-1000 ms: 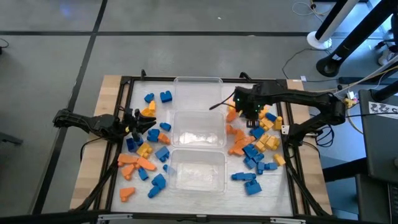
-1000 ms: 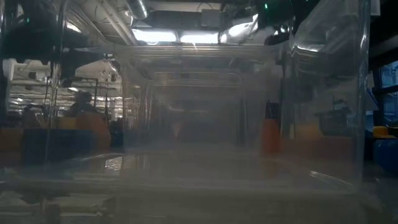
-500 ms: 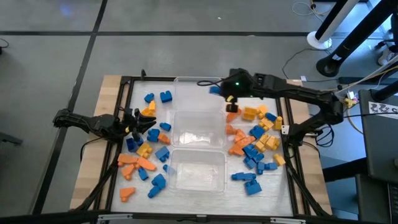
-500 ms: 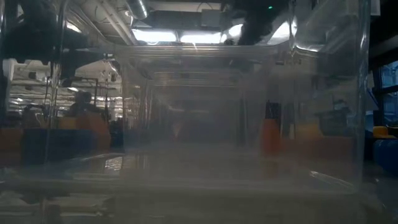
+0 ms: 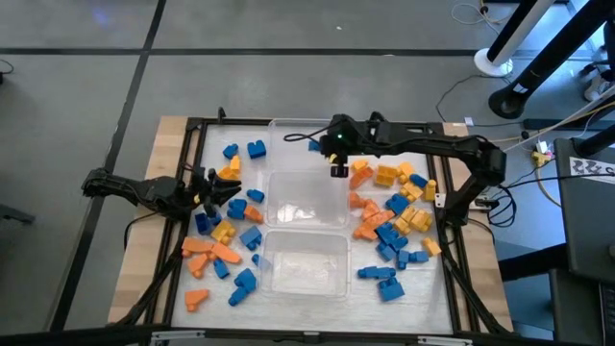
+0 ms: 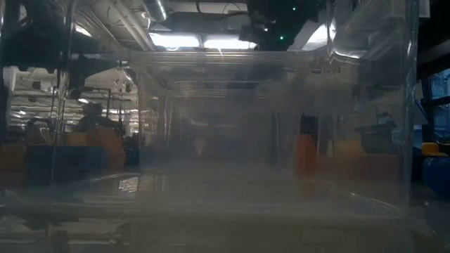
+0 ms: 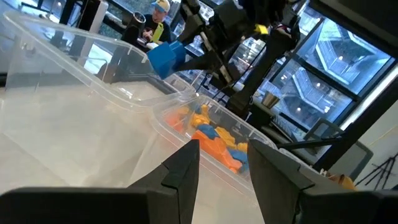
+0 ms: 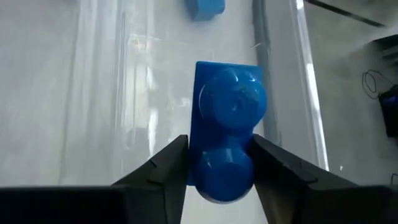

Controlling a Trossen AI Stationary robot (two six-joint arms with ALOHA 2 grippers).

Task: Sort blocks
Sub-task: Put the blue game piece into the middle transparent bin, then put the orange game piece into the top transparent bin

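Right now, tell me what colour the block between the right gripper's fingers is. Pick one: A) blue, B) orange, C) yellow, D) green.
A: the right wrist view shows a blue block sitting between the right gripper's two dark fingers, and the high view shows the same block at that gripper's tip over the far clear tub.

Your overhead view is evenly lit, soft shadows, crisp, the low view dim and hazy through a clear tub (image 6: 225,140), ceiling strip lights (image 6: 204,42) glaring behind it, the right wrist view pale, washed out, its blue block (image 8: 227,124) close and slightly soft
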